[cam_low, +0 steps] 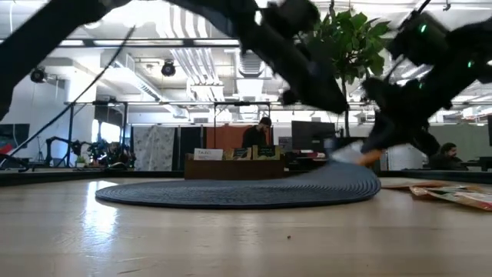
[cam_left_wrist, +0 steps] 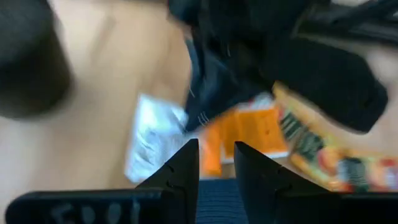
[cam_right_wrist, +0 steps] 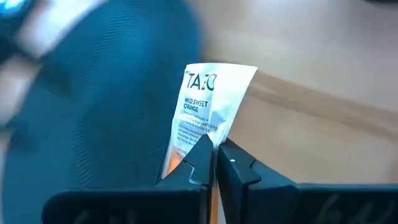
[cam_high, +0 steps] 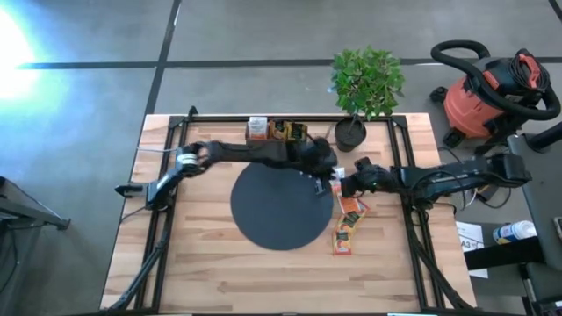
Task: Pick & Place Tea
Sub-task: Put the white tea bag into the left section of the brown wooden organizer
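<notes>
Right gripper (cam_right_wrist: 214, 155): I see its fingers pinched on a white-and-orange tea sachet (cam_right_wrist: 208, 106) at the black mat's (cam_high: 272, 211) right edge.
Left gripper (cam_left_wrist: 216, 163): narrow gap, empty, just beside.

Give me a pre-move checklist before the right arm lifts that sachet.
1. Right gripper shut on the white sachet: ok.
2. Only one sachet pinched: cannot tell.
3. Left gripper clear of the right one: not ok, it hangs close beside it, jaws slightly apart and empty.
4. Box reachable at the table's far edge: ok.
5. Free compartment in the box: cannot tell.
6. Loose sachets beside the mat, clear of the grip: ok.
</notes>
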Controlling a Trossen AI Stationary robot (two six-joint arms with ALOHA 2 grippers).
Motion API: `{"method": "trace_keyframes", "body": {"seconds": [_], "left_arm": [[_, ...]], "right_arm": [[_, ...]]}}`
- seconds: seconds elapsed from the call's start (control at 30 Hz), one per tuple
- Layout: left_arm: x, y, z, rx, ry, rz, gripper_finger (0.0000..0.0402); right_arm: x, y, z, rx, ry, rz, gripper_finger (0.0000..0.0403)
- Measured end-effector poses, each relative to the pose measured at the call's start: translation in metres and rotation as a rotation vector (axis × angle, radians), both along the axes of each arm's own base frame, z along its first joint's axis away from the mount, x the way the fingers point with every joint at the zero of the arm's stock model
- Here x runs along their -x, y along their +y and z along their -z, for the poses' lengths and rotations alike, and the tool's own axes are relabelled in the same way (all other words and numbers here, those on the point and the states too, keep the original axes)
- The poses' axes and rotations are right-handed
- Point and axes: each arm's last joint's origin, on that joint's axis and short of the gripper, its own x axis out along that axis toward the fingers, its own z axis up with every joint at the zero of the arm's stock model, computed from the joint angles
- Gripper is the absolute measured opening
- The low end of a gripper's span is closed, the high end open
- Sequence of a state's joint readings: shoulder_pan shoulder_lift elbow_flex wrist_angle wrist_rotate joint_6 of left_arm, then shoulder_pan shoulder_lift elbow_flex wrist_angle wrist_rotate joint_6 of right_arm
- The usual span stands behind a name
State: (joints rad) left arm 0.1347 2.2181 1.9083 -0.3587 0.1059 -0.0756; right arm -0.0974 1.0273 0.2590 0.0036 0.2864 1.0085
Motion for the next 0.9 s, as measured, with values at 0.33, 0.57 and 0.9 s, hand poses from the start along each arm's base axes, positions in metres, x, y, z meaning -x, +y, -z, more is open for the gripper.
{"method": "trace_keyframes", "body": {"seconds": [0.33, 0.57, 0.9], "left_arm": [[0.077, 0.02, -0.093, 0.003, -0.053, -0.067, 0.0094], [0.097, 0.03, -0.106, 0.234, -0.077, -0.031, 0.0094], [0.102, 0.025, -0.117, 0.305, -0.092, -0.04, 0.0111]], "right_arm": [[0.002, 0.004, -0.07, 0.261, -0.016, -0.334, 0.0009], [-0.014, 0.005, -0.114, 0.428, 0.036, -0.532, 0.0009], [-0.057, 0.006, -0.143, 0.471, 0.039, -0.659, 0.0008]]}}
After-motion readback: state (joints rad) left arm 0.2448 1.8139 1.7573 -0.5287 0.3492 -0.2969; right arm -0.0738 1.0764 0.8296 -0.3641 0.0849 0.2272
